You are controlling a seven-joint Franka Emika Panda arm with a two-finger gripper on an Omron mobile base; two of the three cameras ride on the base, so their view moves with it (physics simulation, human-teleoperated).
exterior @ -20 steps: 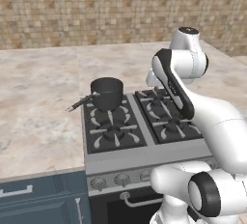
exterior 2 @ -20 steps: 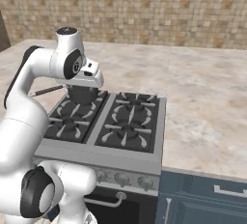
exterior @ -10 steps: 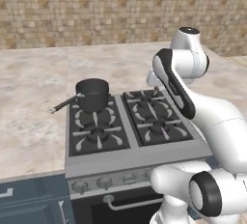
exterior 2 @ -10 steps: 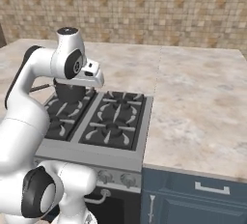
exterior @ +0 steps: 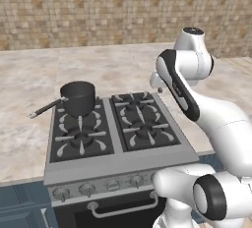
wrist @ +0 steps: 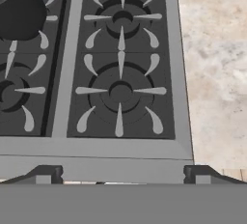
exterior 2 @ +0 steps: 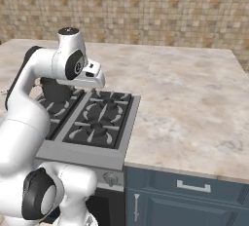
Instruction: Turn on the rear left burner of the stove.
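Rear left burner (exterior: 78, 108) under pot (exterior: 78, 97), left of tool (wrist: 120, 174).

Tan brick wall (exterior: 98, 15), marbled counter (exterior 2: 194, 108)

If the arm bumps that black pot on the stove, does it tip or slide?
Probably slides: the pot looks squat and wide, sitting upright on the grate bars over the rear left burner. A push on its long handle would likely spin it. It looks rigid.

I see a black pot (exterior: 78, 98) with long handle, beige stone counter (exterior 2: 194, 108), tan brick wall (exterior: 98, 15), blue cabinets (exterior 2: 189, 196).
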